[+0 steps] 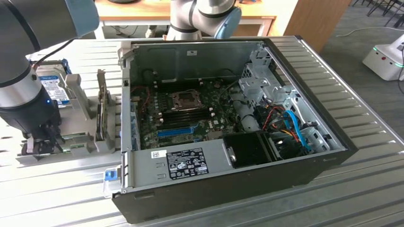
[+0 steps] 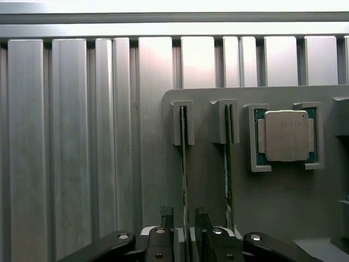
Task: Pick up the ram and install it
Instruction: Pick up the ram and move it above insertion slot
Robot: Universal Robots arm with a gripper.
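Ram (image 2: 185, 164) stands on edge between the gripper's (image 2: 184, 214) two fingers (image 2: 167, 214), which sit apart, one on each side of the green stick without pinching it. Just beside it, a second ram stick (image 2: 228, 164) stands in its own slot of the same grey fixture (image 2: 207, 180). One square processor chip (image 2: 287, 135) rests in a holder near them. In the exterior view the fixture lies on a ribbed metal table (image 1: 63, 198), to the exterior view's left of one open computer case (image 1: 208, 189). One dark expansion card (image 1: 103, 113) stands upright between gripper and case, and one hard drive (image 1: 52, 87) is propped nearby.
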